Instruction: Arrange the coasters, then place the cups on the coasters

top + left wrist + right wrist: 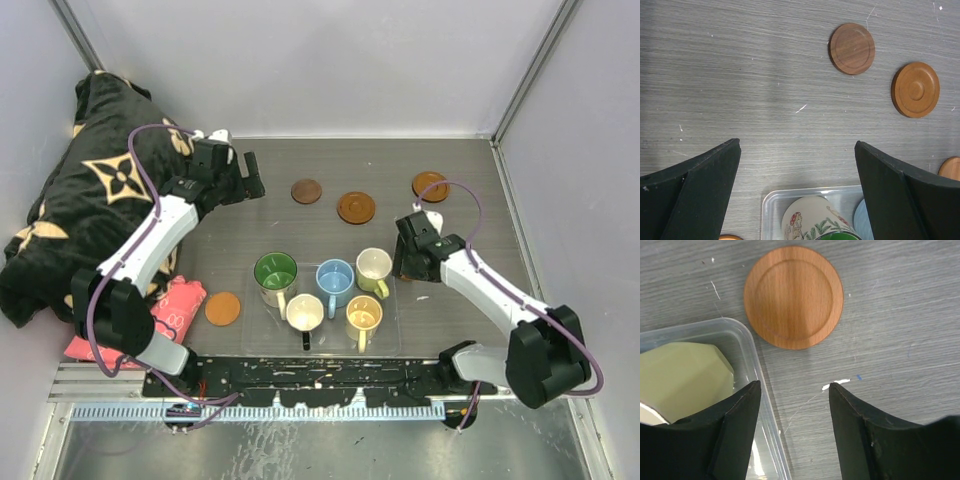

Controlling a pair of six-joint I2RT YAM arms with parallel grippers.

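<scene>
— Coasters: what do they look like?

— Flat, round and brown. A dark coaster, a ringed coaster and a corner coaster lie at the far side of the worktop. A lighter coaster lies left of the clear tray. A rimmed coaster lies just beside the tray's corner, in front of the right hand.

— And the cups?

— All five stand in the tray: green cup, blue cup, cream cup, white-inside cup and yellow cup.

— How are the hands?

— The left hand is spread wide above the bare worktop and holds nothing. The right hand's fingers stand partly apart with nothing between them.

— What is hard to see?

— From above, the right hand covers most of the rimmed coaster. The left wrist view cuts off a cup with painted pictures at its bottom edge. In the right wrist view, a finger hides part of the cream cup.
</scene>
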